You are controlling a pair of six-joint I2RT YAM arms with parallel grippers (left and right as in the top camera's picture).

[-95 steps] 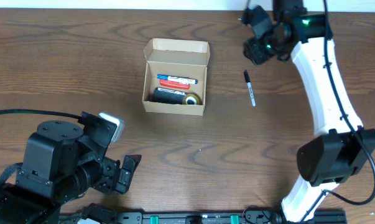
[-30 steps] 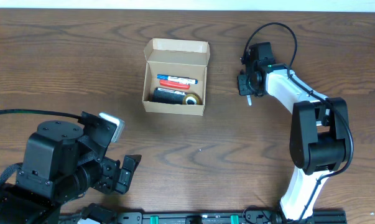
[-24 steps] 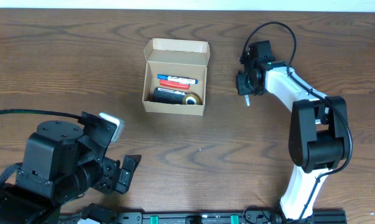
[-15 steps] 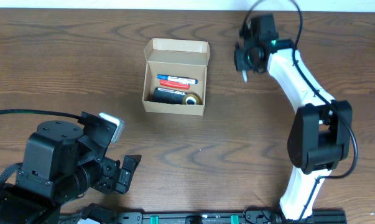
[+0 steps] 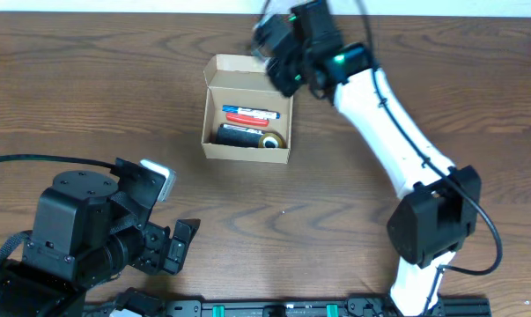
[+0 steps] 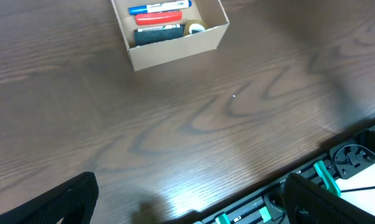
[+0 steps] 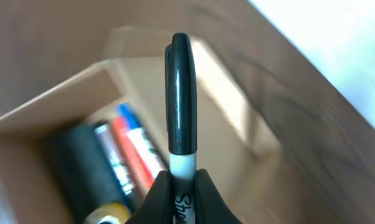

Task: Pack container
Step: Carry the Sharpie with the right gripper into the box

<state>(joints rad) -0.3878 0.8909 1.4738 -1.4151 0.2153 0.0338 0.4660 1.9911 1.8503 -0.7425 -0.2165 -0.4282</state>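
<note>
The container (image 5: 246, 151) is a small tan cardboard box, open, with its flap lid (image 5: 252, 73) standing at the far side. Inside lie a blue marker (image 5: 250, 112), a red marker (image 5: 247, 120), a black cylinder (image 5: 237, 135) and a yellow tape roll (image 5: 272, 140). My right gripper (image 5: 284, 55) hovers over the lid's right end, blurred by motion. In the right wrist view the right gripper (image 7: 181, 180) is shut on a black marker (image 7: 180, 93), with the container (image 7: 47, 118) below it. My left gripper (image 6: 190, 205) stands open and far apart from the container (image 6: 175, 51).
A black rail with green clips (image 6: 336, 168) runs along the table's near edge, beside the left arm's base (image 5: 80, 238). The right arm's white link (image 5: 397, 132) crosses the table right of the box. A pale wall borders the far edge.
The right gripper lifted the black marker off the table right of the box and swung it left, to above the box's lid. The left arm has not moved.
</note>
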